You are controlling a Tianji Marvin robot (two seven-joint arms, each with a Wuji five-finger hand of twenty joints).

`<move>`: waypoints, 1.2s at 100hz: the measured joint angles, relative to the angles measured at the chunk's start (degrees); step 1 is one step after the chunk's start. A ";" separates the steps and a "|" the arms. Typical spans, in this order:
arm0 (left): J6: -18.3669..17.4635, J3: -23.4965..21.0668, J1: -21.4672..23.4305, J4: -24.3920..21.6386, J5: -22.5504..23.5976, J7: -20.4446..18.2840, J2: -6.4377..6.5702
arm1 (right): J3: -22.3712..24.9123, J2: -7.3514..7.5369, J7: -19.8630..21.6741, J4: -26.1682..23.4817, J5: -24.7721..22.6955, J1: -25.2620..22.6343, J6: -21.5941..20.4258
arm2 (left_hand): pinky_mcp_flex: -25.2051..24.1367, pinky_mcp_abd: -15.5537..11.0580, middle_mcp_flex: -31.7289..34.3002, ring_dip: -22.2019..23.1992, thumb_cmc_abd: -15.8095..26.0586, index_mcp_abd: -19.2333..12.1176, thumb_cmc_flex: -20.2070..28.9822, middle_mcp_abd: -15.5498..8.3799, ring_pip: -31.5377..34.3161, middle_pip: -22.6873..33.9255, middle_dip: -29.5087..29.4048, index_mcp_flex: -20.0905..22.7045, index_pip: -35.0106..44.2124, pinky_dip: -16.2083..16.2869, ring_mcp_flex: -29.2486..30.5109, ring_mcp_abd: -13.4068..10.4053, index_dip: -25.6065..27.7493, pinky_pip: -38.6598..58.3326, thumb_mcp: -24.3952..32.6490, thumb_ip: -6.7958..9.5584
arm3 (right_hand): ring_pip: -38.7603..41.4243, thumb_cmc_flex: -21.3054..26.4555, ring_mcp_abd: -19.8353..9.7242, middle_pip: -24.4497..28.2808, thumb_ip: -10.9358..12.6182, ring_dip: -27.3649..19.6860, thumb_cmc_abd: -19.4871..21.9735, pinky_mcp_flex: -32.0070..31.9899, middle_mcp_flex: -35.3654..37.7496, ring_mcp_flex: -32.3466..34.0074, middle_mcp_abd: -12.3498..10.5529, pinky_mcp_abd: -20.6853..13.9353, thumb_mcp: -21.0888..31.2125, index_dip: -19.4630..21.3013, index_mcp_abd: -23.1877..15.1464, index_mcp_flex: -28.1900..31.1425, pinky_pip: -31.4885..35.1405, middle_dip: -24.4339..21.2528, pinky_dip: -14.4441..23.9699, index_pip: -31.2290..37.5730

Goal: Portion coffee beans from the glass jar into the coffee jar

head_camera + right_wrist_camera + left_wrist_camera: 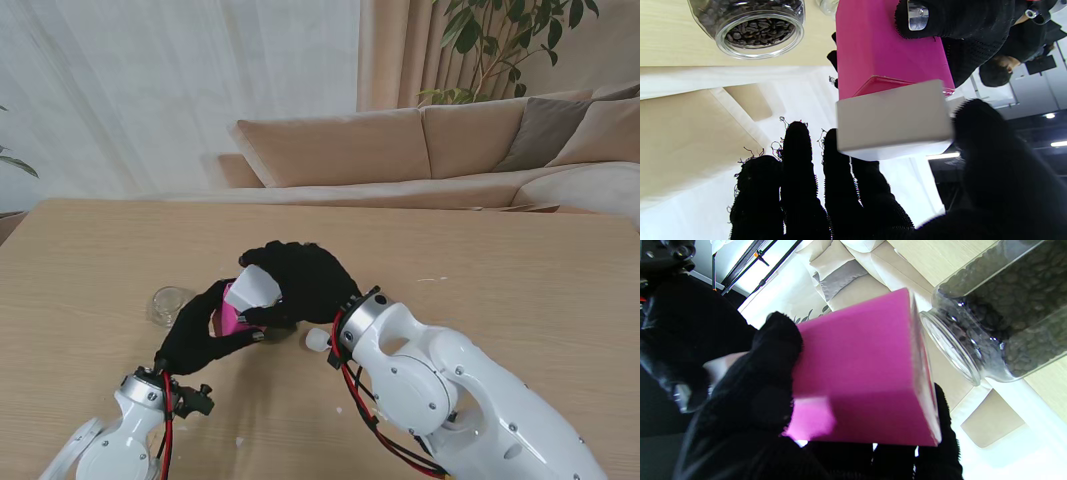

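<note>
Both robot hands wear black gloves and meet over the middle of the wooden counter [90, 250]. The left robot hand [200, 335] is closed around the pink coffee jar [236, 310], with the thumb on one flat side and the other fingers on the opposite side, so the jar is held above the counter and tilted. The right robot hand [305, 280] grips the white lid [258, 286] between the thumb and the fingers; in the right wrist view the lid [893, 120] sits at the open end of the coffee jar [887, 50], but I cannot tell if it is fully pressed on. The glass jar [1003, 306] stands upright on the counter just beside the pink jar, its open mouth facing up and dark coffee beans [756, 31] filling it to below the rim. A small clear glass object [170, 305] stands on the counter to the left of the hands. Behind the counter stands a beige sofa [400, 150].
</note>
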 measured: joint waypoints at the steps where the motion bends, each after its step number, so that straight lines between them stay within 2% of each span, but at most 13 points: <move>1: 0.01 0.02 0.00 -0.01 -0.05 -0.06 0.01 | 0.03 0.00 -0.01 0.04 0.01 0.00 -0.22 | 0.00 0.00 0.00 0.00 0.00 0.04 0.01 0.03 0.01 0.00 0.02 0.00 0.00 0.00 0.00 0.00 0.00 0.01 -0.02 0.00 | 0.00 0.00 0.00 0.00 0.00 0.00 0.00 0.00 0.00 0.00 0.00 0.00 0.00 0.00 0.00 0.00 0.00 0.00 0.00 0.00; 6: 0.09 0.12 0.00 -0.06 -0.28 -0.38 0.05 | 0.33 0.00 0.00 0.21 0.33 -0.02 -1.64 | 0.00 0.00 0.03 0.00 0.00 0.07 0.14 0.05 0.03 0.00 0.04 0.00 0.00 0.00 0.00 0.00 0.00 0.01 -0.40 0.00 | -0.80 3.05 0.06 -0.10 0.65 0.00 -2.16 -0.65 1.23 0.34 -0.95 0.00 3.12 -0.04 -0.50 0.71 -0.36 0.13 0.00 0.05; 15: 0.19 0.18 0.01 -0.16 -0.67 -1.02 0.11 | 1.24 -0.01 0.24 0.62 3.45 -0.09 -4.55 | 0.00 0.00 0.04 0.00 0.00 0.09 0.35 0.08 0.03 0.00 0.04 0.00 0.01 -0.01 0.01 0.00 -0.02 0.03 -0.55 0.00 | -4.39 4.99 -1.07 -4.78 0.65 -1.91 -5.19 -2.94 2.48 0.37 -2.76 0.00 11.58 -1.50 -3.44 0.41 -2.91 -2.36 0.00 0.05; 34: 0.38 0.05 0.00 -0.26 -1.01 -1.90 0.25 | 2.48 0.19 1.24 0.47 1.68 -0.47 -7.20 | 0.01 0.00 0.49 0.00 0.00 0.91 0.58 0.96 0.05 0.00 0.20 0.06 0.04 -0.03 0.01 0.01 -0.16 0.05 -0.65 0.00 | -12.25 8.10 -2.38 -14.62 0.19 -6.07 -10.05 -6.78 4.41 -1.14 -7.98 -0.02 16.66 -4.42 -11.45 0.25 -7.14 -8.45 -0.33 -0.18; 43: 0.40 -0.05 0.01 -0.26 -1.38 -2.30 0.33 | 2.88 0.54 3.38 -0.26 0.78 -0.44 -7.88 | 0.01 0.00 0.49 0.00 -0.29 1.01 0.85 1.24 0.29 0.00 0.21 0.10 0.09 -0.03 0.01 0.01 -0.20 0.05 -0.65 -0.03 | -15.04 10.73 -2.59 -19.05 -0.27 -7.86 -12.13 -8.38 3.59 -3.19 -9.99 -0.13 20.68 -5.54 -13.28 -3.76 -9.33 -11.12 -0.70 -0.69; 50: 0.39 -0.13 0.07 -0.26 -1.78 -2.60 0.38 | 2.93 0.87 4.63 -0.59 0.43 -0.24 -8.60 | 0.01 0.01 0.53 0.00 -0.60 1.01 1.03 1.25 0.32 -0.01 0.21 0.13 0.55 -0.04 0.01 0.01 -0.20 0.06 -0.65 -0.03 | -18.32 12.32 -3.09 -21.55 -0.28 -9.50 -12.71 -9.20 2.05 -4.94 -12.84 -0.66 22.84 -6.10 -13.42 -7.34 -11.42 -13.60 -1.15 -2.42; 61: 0.35 -0.26 0.11 -0.33 -1.89 -2.64 0.41 | 3.11 1.27 5.39 -0.78 -1.19 -0.01 -9.78 | 0.01 0.01 0.53 0.00 -0.60 1.01 1.05 1.26 0.33 -0.01 0.21 0.13 0.59 -0.05 0.01 0.01 -0.21 0.06 -0.65 -0.03 | -21.48 12.06 -3.15 -24.38 -0.26 -11.48 -11.98 -11.40 -3.55 -7.94 -14.32 -0.83 21.20 -7.83 -13.44 -14.50 -14.62 -17.72 -2.06 -6.05; 69: 0.35 -0.28 0.11 -0.40 -1.89 -2.65 0.43 | 3.50 1.37 5.77 -0.97 -1.12 -0.09 -9.87 | 0.01 0.01 0.53 0.01 -0.60 1.01 1.05 1.26 0.35 -0.01 0.21 0.13 0.61 -0.06 0.01 0.01 -0.21 0.06 -0.65 -0.03 | -22.40 5.87 -3.18 -25.59 -0.26 -11.34 -11.68 -12.66 -7.55 -9.74 -12.52 -0.83 15.88 -8.33 -13.30 -16.74 -15.72 -19.41 -2.09 -9.39; 75: 0.37 -0.28 0.09 -0.40 -1.85 -2.62 0.43 | 4.14 1.37 5.98 -1.37 -1.04 -0.52 -9.86 | 0.01 0.01 0.53 0.01 -0.60 1.01 1.05 1.26 0.35 -0.01 0.21 0.13 0.66 -0.07 0.01 0.01 -0.21 0.06 -0.65 -0.03 | -22.52 -1.85 -3.18 -24.21 -0.31 -11.35 -7.22 -12.76 -8.84 -9.94 -9.61 -0.84 11.11 -8.73 -9.15 -16.76 -15.74 -19.53 -2.09 -11.00; 81: 0.37 -0.26 0.02 -0.37 -1.77 -2.40 0.42 | 4.69 1.35 5.52 -1.90 -1.01 -1.33 -9.14 | 0.01 0.01 0.53 0.01 -0.60 1.01 1.05 1.25 0.35 -0.01 0.21 0.13 0.70 -0.08 0.01 0.01 -0.21 0.07 -0.65 -0.03 | -22.32 -6.25 -3.18 -21.56 -0.31 -11.35 -3.95 -12.86 -8.84 -9.96 -6.26 -0.84 6.73 -8.75 -5.03 -15.43 -15.77 -17.71 -2.08 -11.92; 95: 0.33 -0.12 -0.12 -0.13 -1.51 -1.33 0.31 | 3.61 0.70 -2.17 -2.22 0.49 -3.29 0.02 | -0.06 0.01 0.53 0.01 -0.60 1.01 1.05 1.26 0.35 -0.01 0.21 0.13 0.71 -0.71 0.01 0.01 -0.21 0.07 -0.65 -0.03 | -17.41 -11.20 -2.15 -13.95 -0.37 -8.63 1.57 -12.63 -8.23 -9.97 0.89 0.13 1.95 -8.75 1.98 -7.14 -13.57 -11.99 -0.63 -12.15; 113: 0.14 -0.01 -0.25 0.11 -1.25 -0.59 0.13 | 2.61 -0.14 -2.32 -1.69 -0.62 -3.61 2.63 | -0.31 0.01 0.53 0.01 -0.60 1.02 1.05 1.26 0.35 -0.01 0.21 0.12 0.72 -0.71 0.01 0.01 -0.21 0.07 -0.65 -0.03 | -7.47 -20.58 -0.22 -5.48 -1.60 -3.72 10.48 -8.46 -2.29 -6.71 2.23 1.40 -0.49 -4.30 2.95 -1.12 -5.84 -5.58 1.01 -4.92; 120: 0.14 0.00 -0.25 0.10 -1.19 -0.61 0.12 | 1.89 -0.13 -1.59 -1.60 -2.33 -3.31 4.11 | -0.34 0.01 0.53 0.01 -0.60 1.02 1.05 1.26 0.35 -0.01 0.21 0.12 0.72 -0.71 0.01 0.01 -0.21 0.07 -0.65 -0.03 | -4.94 -23.43 -0.21 -4.75 -1.66 -2.58 13.11 -6.84 -0.15 -5.03 2.39 1.44 -1.06 -1.82 2.95 0.77 -3.39 -4.30 1.39 -2.36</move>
